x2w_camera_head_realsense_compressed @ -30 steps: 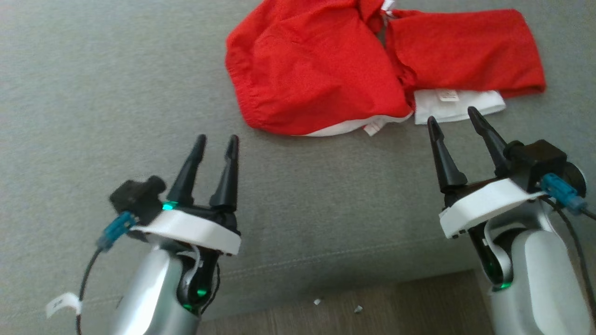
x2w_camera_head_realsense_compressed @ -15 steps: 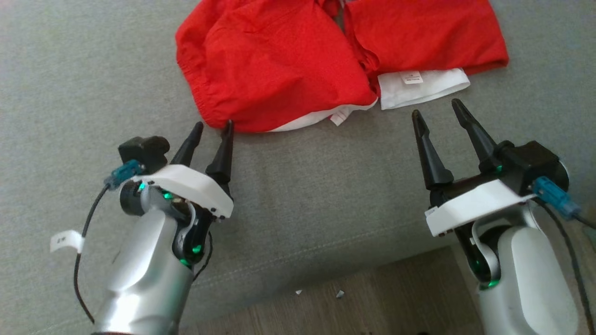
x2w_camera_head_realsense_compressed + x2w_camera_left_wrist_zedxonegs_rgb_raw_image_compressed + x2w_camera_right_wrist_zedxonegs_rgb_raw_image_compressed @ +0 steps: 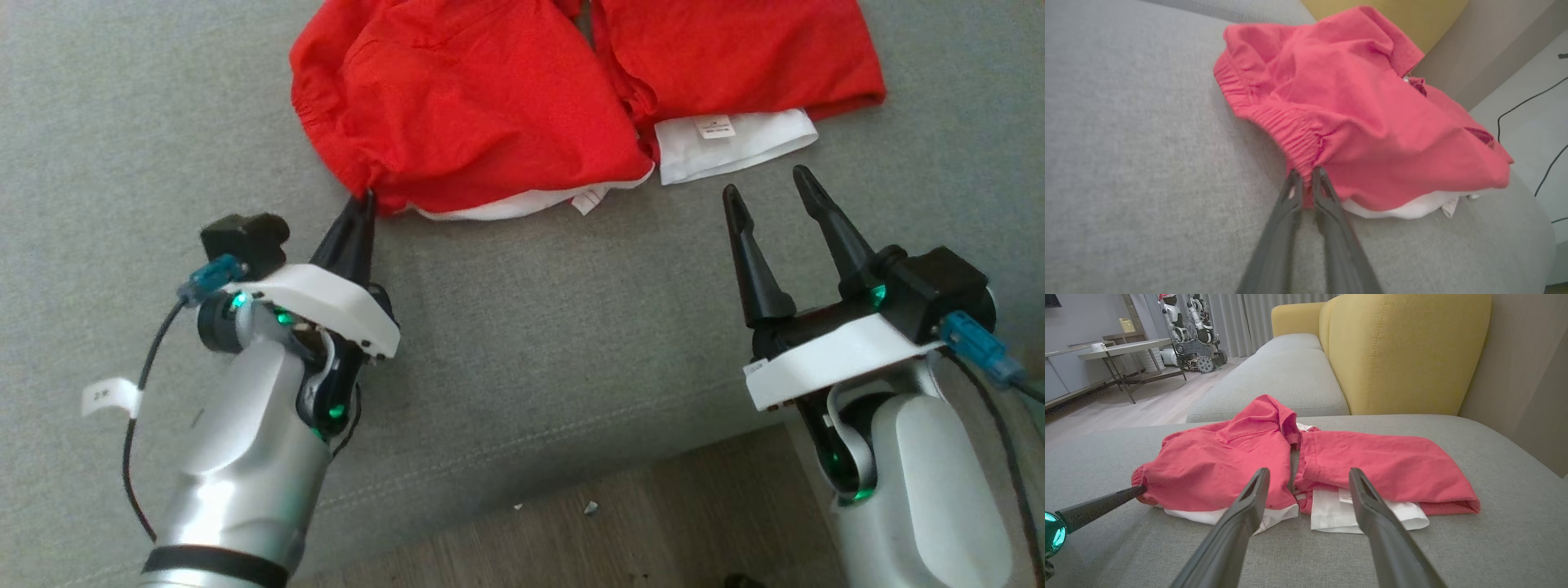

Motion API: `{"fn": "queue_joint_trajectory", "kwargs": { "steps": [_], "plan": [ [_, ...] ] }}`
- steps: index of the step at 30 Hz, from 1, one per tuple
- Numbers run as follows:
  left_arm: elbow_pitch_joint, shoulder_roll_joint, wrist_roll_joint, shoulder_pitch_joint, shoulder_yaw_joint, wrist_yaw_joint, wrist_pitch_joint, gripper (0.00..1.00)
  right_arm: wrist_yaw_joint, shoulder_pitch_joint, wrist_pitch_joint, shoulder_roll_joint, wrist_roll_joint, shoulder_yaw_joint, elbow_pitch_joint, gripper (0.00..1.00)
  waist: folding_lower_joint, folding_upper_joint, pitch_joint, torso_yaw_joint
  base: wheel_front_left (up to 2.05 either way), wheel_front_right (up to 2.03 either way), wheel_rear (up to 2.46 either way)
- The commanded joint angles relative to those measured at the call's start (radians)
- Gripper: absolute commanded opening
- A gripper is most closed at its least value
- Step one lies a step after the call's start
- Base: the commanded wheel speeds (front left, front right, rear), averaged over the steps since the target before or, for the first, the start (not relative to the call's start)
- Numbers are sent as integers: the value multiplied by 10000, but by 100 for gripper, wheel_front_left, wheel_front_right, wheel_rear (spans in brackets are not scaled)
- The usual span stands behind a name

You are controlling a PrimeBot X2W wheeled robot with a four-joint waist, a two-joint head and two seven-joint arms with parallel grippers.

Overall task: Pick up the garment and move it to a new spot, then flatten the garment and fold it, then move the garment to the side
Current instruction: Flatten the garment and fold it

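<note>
Left wrist view showed the left pincer (image 3: 1306, 175) clamped on the red garment (image 3: 1363, 122); head view showed the right pincer (image 3: 766, 184) open over the sofa (image 3: 531, 327).

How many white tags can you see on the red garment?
2: one label on the right white lining, one small tag at the near hem. Others may hide in folds.

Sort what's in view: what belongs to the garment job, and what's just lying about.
Job: red garment, left claw pinching its elastic edge, right claw open near it, grey sofa seat underneath.
Lying about: yellow backrest, crumbs on the wood floor, table, another robot beyond.
</note>
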Motion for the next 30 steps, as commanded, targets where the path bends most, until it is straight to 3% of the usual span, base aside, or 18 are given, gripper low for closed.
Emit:
{"fn": "queue_joint_trajectory", "kwargs": {
  "steps": [1, 15, 20, 24, 30],
  "plan": [
    [-382, 296, -14, -396, 267, -53, -226, 0, 63, -281, -113, 105, 69, 208, -294, 100, 0, 0, -33, 53, 0, 0, 0],
    [-2916, 1214, 979, 1050, 968, 386, -607, 0, 63, -107, -150, 106, -97, 151, 87, 100, 0, 0, -882, 1031, 0, 0, 0],
    [-3841, 1819, 1317, 1677, 1313, 948, -568, 0, 63, -83, -105, 106, -121, 211, 80, 100, 0, 0, -927, 1295, 0, 0, 0],
    [-4415, 2375, 1746, 1747, 1216, 1235, 151, 0, 63, -141, -112, 106, -146, 279, 61, 100, 0, 0, -714, 1376, 0, 0, 0],
    [-4518, 3101, 2415, 1189, 609, 1103, 1842, 0, 63, -432, -197, 106, -22, 615, 202, 100, 0, 0, -222, 1125, 0, 0, 0]
  ]
}}
